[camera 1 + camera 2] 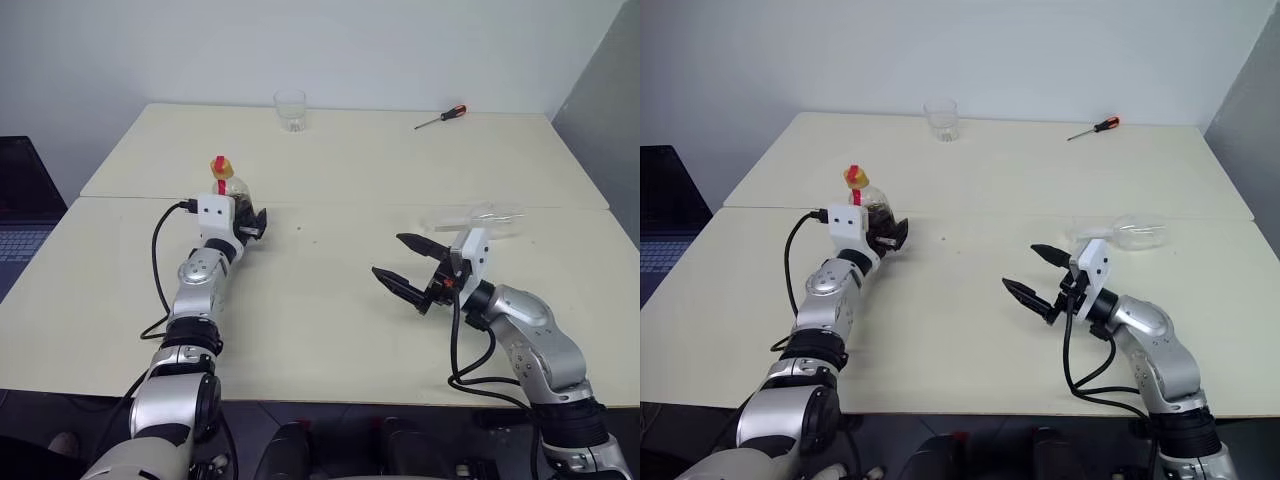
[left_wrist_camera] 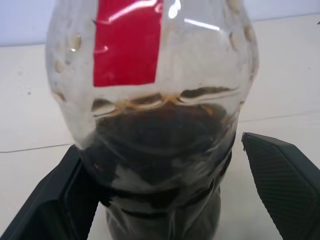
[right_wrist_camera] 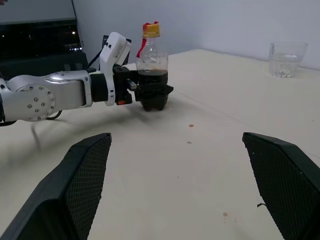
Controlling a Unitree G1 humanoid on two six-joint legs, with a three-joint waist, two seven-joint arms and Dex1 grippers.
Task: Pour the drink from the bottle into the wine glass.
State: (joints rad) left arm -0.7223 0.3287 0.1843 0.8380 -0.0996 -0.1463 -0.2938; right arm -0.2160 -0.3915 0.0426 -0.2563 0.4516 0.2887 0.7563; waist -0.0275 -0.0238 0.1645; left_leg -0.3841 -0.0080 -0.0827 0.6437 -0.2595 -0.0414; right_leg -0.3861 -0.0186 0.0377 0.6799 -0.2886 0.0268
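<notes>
fingers (image 2: 280, 185) of the left gripper (image 1: 243, 222) stand spread wide on either side of the bottle (image 1: 228, 190), low down at its dark lower half, and in the left wrist view there is a gap at the right finger, so the bottle looks bracketed, not squeezed. whether the other finger touches the plastic i cannot tell. the bottle stands upright on the surface (image 1: 330, 330) at the left, about midway between near and far, with its yellow cap (image 1: 221, 163) on and the drink (image 2: 160, 145) filling only the lower part under the red strip. that low position makes sense: a grip around the squat body would give a firm hold for lifting and tipping.

the right gripper (image 1: 408, 266) hangs above the surface at the near right, its fingers (image 3: 285, 185) wide apart and holding nothing, pointed across toward the bottle. just beyond it the wine glass (image 1: 482, 215) lies on its side at the right, well apart from the bottle, so my guess is that this hand is there to stand it up before any pouring can happen.

at the far edge a short tumbler (image 1: 290, 109) stands upright, and a screwdriver (image 1: 441, 117) with a red handle lies to its right; neither seems needed.
</notes>
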